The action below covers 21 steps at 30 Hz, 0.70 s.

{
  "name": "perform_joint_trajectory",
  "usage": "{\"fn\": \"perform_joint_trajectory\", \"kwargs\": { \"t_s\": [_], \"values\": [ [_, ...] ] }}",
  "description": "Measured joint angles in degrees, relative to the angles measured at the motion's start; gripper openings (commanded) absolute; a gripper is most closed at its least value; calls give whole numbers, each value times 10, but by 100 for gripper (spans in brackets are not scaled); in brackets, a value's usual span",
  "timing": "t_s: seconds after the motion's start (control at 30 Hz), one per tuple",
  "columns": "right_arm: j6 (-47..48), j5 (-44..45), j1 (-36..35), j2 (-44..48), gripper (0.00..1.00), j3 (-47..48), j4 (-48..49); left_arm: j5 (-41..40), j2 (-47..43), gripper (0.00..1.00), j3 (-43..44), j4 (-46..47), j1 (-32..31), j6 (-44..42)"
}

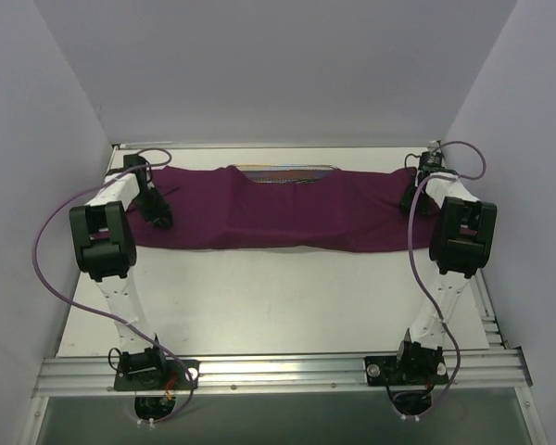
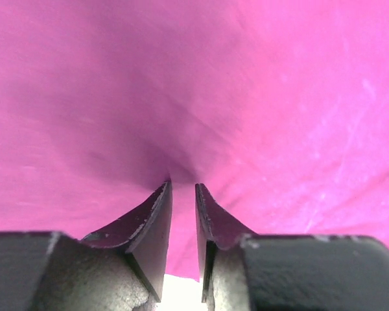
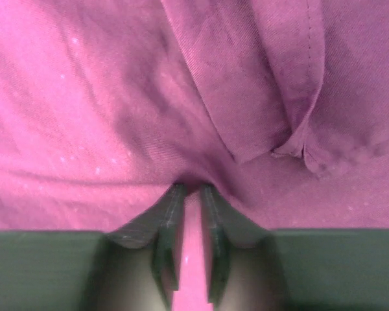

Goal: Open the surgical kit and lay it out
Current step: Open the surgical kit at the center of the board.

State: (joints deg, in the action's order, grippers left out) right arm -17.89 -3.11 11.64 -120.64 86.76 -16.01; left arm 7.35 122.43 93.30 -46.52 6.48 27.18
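The purple cloth (image 1: 278,218) lies stretched wide over the wire tray (image 1: 285,171) at the far side of the table (image 1: 287,297). Only the tray's far rim peeks out. The left gripper (image 1: 156,215) and right gripper (image 1: 410,198) sit on its 2 ends. Up close, each one's jaws are a thin crack apart at a pucker in the cloth. I cannot tell if they pinch it.

Soft even light; blurry, oversaturated wrist close-ups.

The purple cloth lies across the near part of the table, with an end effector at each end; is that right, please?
Not quite: the top view shows the cloth across the far part of the table, with the left end effector and right end effector at its ends.
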Motion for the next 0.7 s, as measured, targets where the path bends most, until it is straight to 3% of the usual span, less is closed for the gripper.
{"fn": "perform_joint_trajectory", "kwargs": {
  "t_s": [0.03, 0.23, 0.5, 0.7],
  "values": [
    [-2, -2, 0, -2, 30, 7, -9, -7, 0, 31, 4, -1, 5, -1],
    [-16, -15, 3, -2, 53, 54, -52, -19, -8, 40, 15, 3, 10, 0],
    [-49, -82, -36, -47, 62, 189, -75, 20, -66, 58, -24, 33, 7, 13],
    [-96, -119, -107, -98, 64, 270, -68, 54, -78, 63, -29, 51, 0, 18]
  ]
}}
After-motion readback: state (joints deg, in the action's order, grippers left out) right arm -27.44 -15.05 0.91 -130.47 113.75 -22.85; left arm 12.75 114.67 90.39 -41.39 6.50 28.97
